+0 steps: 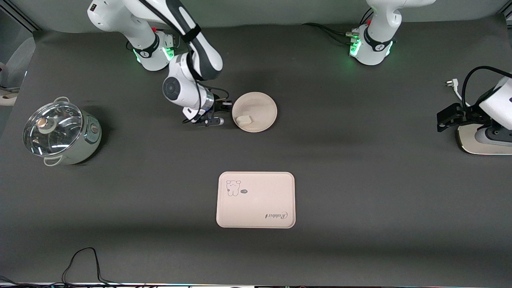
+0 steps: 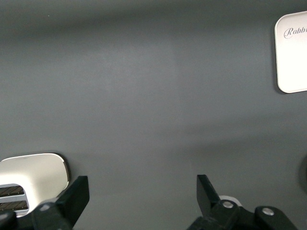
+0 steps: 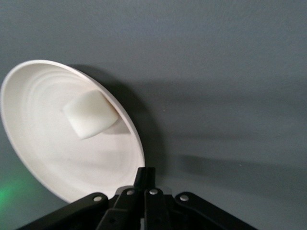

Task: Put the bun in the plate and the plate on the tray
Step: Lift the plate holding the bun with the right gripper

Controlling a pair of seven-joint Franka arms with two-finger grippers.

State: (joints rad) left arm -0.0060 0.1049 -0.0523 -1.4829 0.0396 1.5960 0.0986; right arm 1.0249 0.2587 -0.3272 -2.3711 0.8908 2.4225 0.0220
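The round cream plate point(image 1: 260, 106) lies between the two arms' bases, and the small off-white bun point(image 1: 243, 119) rests in it near the rim. In the right wrist view the plate point(image 3: 43, 143) lies flat, with a shadow beside its edge, and the bun point(image 3: 90, 114) lies inside it. My right gripper point(image 1: 229, 109) point(image 3: 146, 175) is shut and empty beside the plate's rim at the right arm's end. The rectangular tray point(image 1: 256, 200) with the bear drawing lies nearer the front camera; its corner point(image 2: 292, 52) shows in the left wrist view. My left gripper point(image 1: 443, 119) point(image 2: 141, 191) waits open and holds nothing.
A steel pot with a glass lid point(image 1: 60, 134) stands toward the right arm's end of the table. A white slotted appliance point(image 1: 480, 140) point(image 2: 29, 177) sits under the left gripper at the table's edge. A black cable point(image 1: 80, 260) lies near the front edge.
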